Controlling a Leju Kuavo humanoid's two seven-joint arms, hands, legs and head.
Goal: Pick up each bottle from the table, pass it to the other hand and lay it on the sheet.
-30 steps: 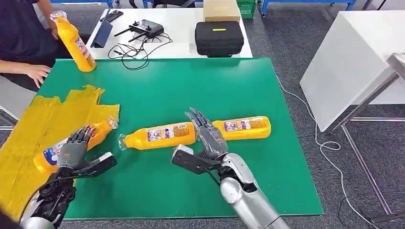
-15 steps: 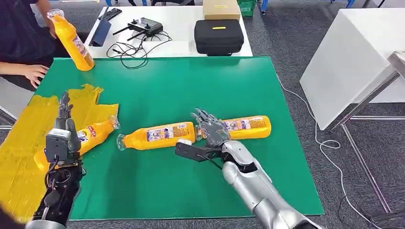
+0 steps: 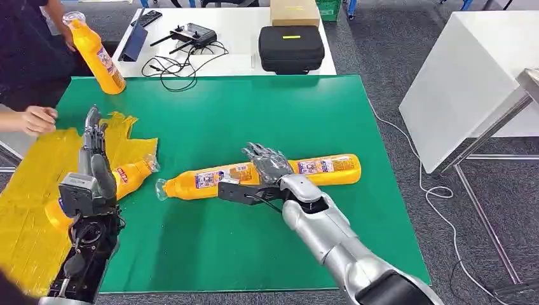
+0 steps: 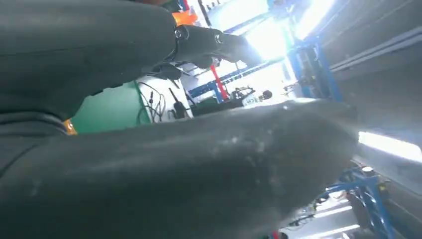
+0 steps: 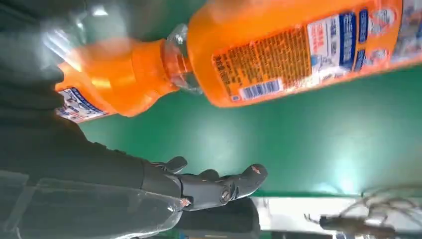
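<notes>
The right hand's fingers are spread, holding nothing, poised over the gap between two bottles lying end to end on the green surface: the middle bottle and the right bottle. The left hand points its fingers straight and empty, above a third bottle lying on the yellow sheet. A fourth bottle stands upright at the far corner.

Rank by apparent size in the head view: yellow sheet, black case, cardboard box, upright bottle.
1. yellow sheet, clearly largest.
2. black case.
3. cardboard box and upright bottle look comparable; box is cropped by the frame edge, so unranked.
</notes>
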